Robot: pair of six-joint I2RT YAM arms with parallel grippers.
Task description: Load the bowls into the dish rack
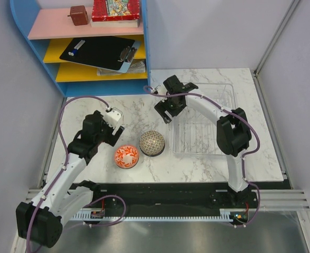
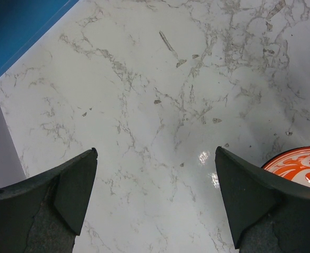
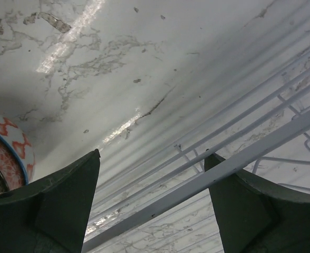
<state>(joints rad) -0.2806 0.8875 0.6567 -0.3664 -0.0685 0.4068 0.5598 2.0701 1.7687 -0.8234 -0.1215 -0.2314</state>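
Likely reach step: your left gripper (image 2: 155, 158), jaws spread and empty, hovers centre-left beside the orange-red floral bowl (image 1: 126, 156), right gripper (image 3: 152, 158) open-jawed at the clear dish rack's (image 1: 202, 118) left rim; next, straddle the bowl's rim and pinch.

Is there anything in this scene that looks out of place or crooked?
Only the black clipboard: it lies askew on the yellow level of the blue shelf unit, its clip end sticking out past the front edge. Nothing looks spilled or broken on the marble table.
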